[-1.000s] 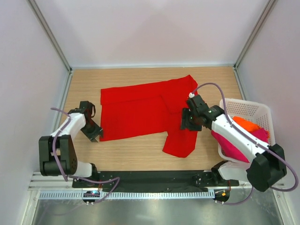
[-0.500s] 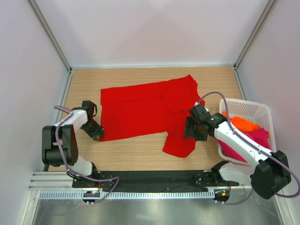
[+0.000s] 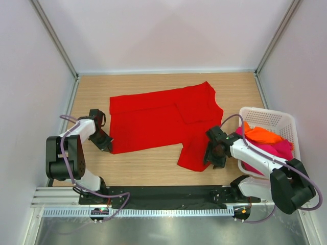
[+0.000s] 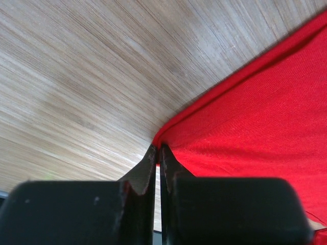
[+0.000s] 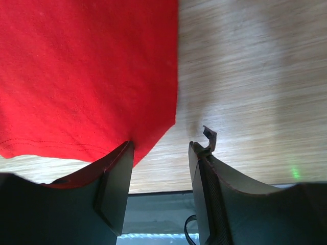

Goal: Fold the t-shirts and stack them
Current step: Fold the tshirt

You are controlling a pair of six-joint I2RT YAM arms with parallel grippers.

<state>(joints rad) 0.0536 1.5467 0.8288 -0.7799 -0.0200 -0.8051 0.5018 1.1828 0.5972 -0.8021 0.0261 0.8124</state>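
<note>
Wooden tabletop [image 3: 153,168], white-walled enclosure. Red t-shirt [image 3: 148,120] was spread flat at centre; judged light, limp and easily rucked, best taken at corners. Left tool [image 4: 157,153] was closed on its near-left corner. Right tool [image 5: 161,145] was open astride a near-right corner.

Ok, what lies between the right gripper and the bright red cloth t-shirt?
Nothing: in the right wrist view a corner of the red t-shirt lies inside the open right gripper; the rest is bare wooden table.
</note>
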